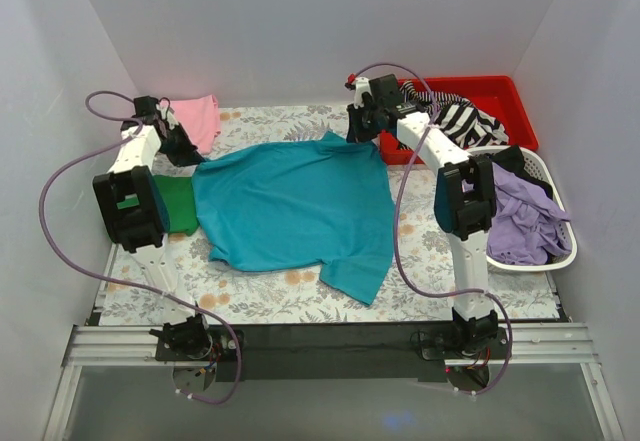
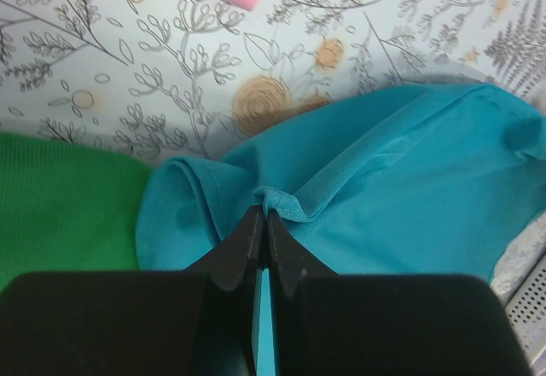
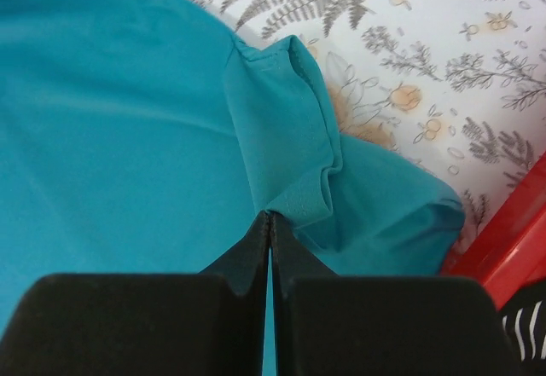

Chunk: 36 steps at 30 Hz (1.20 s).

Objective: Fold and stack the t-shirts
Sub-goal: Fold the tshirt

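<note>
Both our arms stretch to the far side of the bench [image 1: 270,299], the left fingers [image 2: 243,244] pinching a fold of the teal t-shirt [image 1: 290,206], the right fingers [image 3: 249,252] pinching another, perhaps a sleeve hem. The shirt lies spread between them.

Bright, even white light casts soft, faint shadows, and all three views are reasonably sharp.

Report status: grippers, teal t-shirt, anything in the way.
Left gripper shut on teal t-shirt, far left corner. Right gripper shut on far right corner. Shirt lies spread, unfolded. Green t-shirt abuts its left side.
</note>
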### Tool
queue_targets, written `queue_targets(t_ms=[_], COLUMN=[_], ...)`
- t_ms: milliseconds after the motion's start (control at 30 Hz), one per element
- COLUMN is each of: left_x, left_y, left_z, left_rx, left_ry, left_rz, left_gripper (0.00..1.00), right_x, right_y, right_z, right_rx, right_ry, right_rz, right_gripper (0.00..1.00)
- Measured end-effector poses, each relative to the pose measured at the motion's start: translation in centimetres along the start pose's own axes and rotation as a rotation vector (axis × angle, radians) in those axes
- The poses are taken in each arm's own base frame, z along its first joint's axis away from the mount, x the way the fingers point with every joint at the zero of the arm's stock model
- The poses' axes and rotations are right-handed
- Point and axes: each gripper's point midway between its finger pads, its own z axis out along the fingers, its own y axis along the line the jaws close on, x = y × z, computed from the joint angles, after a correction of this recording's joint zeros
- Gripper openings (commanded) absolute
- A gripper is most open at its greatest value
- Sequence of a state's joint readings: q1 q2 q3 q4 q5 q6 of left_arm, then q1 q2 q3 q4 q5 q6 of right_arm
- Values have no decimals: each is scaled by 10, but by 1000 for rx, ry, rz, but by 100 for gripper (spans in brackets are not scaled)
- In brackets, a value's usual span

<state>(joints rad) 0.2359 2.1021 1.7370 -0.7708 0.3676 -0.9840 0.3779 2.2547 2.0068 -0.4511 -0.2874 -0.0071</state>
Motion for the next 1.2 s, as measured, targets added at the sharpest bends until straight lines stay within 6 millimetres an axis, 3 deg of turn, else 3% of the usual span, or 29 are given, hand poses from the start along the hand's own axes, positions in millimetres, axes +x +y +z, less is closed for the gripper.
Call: queue_targets(t_ms=[267,367,567,733,1067,1100,1133,1200], left_x=[3,13,53,67,57,56,56,58], left_y=[-22,-16,20,49,64,64,64,64], left_z=[-44,-47,-43,-40,-31,-29,-28,-25], left_rx=[32,4,-134,-262,-342,-341,-340,-336], left_ry=[-68,-62,18,40,37,38,41,50], left_rz=[35,36,3,-9,-10,-10,-11,-15], left_gripper=[0,0,0,0,1,7,27,56], right_x=[5,14,71,109,114,114,114,114], right_y=[44,48,33,15,-14,-16,-16,-17], right_z=[-41,-52,-61,-63,-70,-70,-71,-71], right_rx=[-35,-20,77,188,372,382,388,394], right_ry=[-4,3,111,190,188,187,185,184], right_rz=[-36,-33,29,75,103,105,113,120], right_gripper=[1,1,1,1,1,14,46,60])
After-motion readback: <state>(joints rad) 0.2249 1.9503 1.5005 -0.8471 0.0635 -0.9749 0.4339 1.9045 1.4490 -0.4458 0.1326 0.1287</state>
